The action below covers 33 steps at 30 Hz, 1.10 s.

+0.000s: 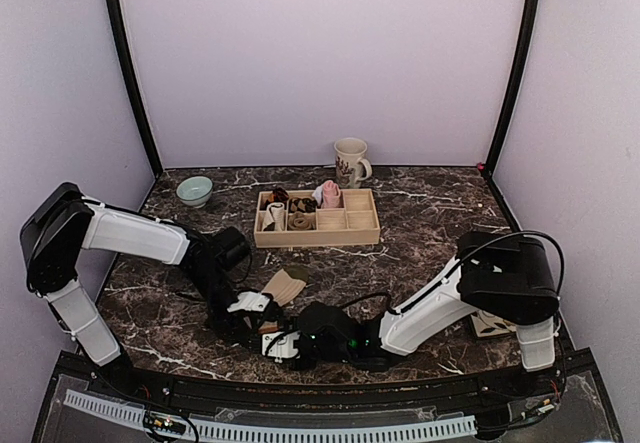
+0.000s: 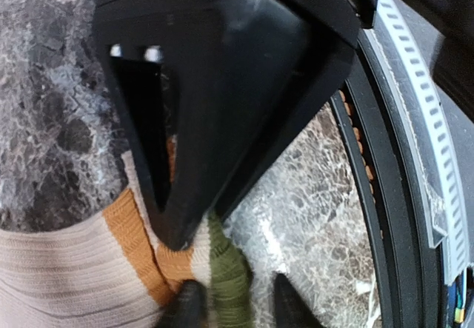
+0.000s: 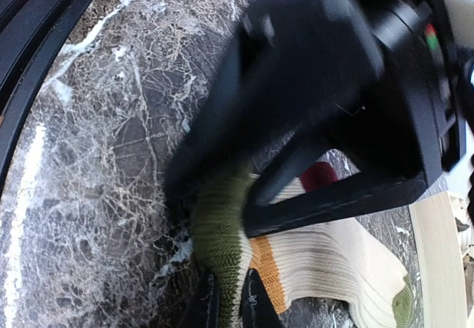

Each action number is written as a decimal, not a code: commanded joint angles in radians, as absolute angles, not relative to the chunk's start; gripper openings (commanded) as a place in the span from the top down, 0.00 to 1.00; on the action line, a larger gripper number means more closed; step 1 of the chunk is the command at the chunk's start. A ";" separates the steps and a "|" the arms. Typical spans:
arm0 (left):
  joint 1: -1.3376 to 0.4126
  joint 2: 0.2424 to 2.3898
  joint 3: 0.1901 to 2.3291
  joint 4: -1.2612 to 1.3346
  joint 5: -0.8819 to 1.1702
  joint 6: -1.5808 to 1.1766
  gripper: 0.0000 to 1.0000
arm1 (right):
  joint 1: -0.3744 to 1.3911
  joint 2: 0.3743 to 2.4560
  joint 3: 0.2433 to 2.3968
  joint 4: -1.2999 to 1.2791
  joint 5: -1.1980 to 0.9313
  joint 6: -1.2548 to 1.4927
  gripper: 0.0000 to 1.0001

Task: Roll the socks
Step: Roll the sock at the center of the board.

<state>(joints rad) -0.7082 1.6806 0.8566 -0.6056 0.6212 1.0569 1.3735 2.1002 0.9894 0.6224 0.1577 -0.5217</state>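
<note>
One of the socks [image 1: 283, 285] lies on the marble table near the front edge. It is cream and ribbed, with an orange band [image 3: 268, 269], a dark-red patch [image 3: 320, 174] and an olive-green cuff [image 3: 218, 224]. My right gripper [image 3: 229, 309] is shut on the green cuff. My left gripper [image 2: 238, 306] meets it from the other side. The left fingers [image 2: 187, 304] stand apart with the cuff [image 2: 226, 276] against one of them and a gap beside the other. Both grippers crowd together over the cuff [image 1: 272, 331]. Only this one sock shows on the table.
A wooden compartment tray [image 1: 362, 233] holding small rolled bundles, one of them pink [image 1: 330, 195], stands mid-table. Behind it is a mug [image 1: 350, 161], and a pale green bowl [image 1: 194, 190] sits at the back left. The black table rail [image 2: 404, 195] runs close by the grippers.
</note>
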 commanded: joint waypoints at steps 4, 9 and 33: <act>-0.523 1.497 0.754 -0.574 0.601 0.962 0.15 | 1.372 2.102 0.989 0.532 0.116 -0.403 1.00; -0.470 1.365 0.656 -0.538 0.536 0.980 0.17 | 1.373 2.086 0.978 0.500 0.090 -0.340 1.00; -0.606 0.684 0.305 -0.468 0.494 1.532 0.28 | 1.195 2.318 1.422 -0.180 -0.378 0.051 1.00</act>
<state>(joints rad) -0.5362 0.6724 0.3576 -0.5613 0.5434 1.4525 1.2041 2.2150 1.3960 0.0933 -0.3622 -0.0319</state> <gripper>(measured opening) 0.710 0.054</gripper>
